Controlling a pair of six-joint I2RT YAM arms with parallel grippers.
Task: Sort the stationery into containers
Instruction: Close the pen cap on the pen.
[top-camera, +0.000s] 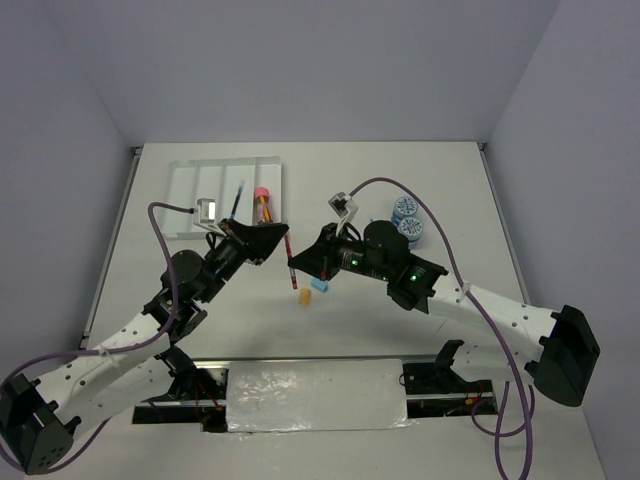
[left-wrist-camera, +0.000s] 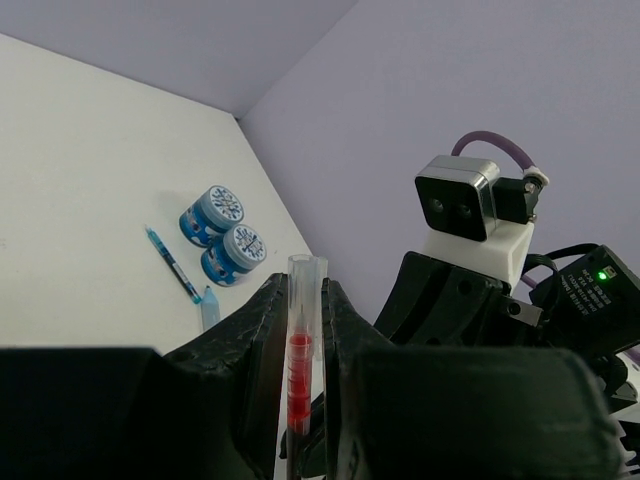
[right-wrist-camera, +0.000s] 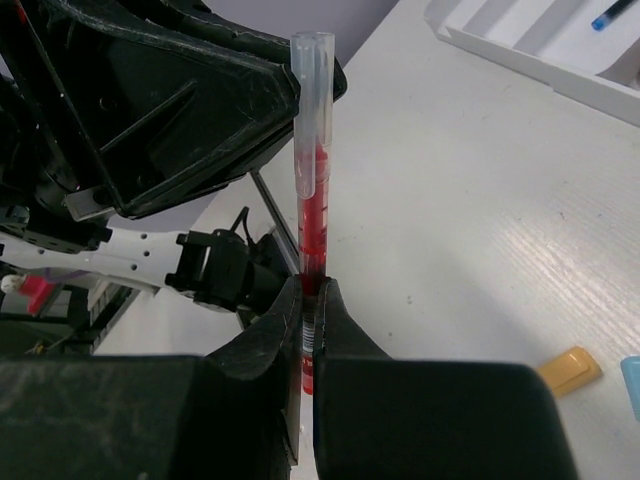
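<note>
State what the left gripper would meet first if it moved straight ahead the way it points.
Most likely the right gripper, facing it close ahead while both hold the red pen; exact depth is unclear.

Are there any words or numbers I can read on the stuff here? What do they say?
No text can be read clearly in any view.
Red pen: small dark print down by the right gripper, too blurred to read.
Lids of the two tubs: a white pattern, too small to tell whether it holds letters.
Blue pen: dark marks along the barrel, too small to read.
</note>
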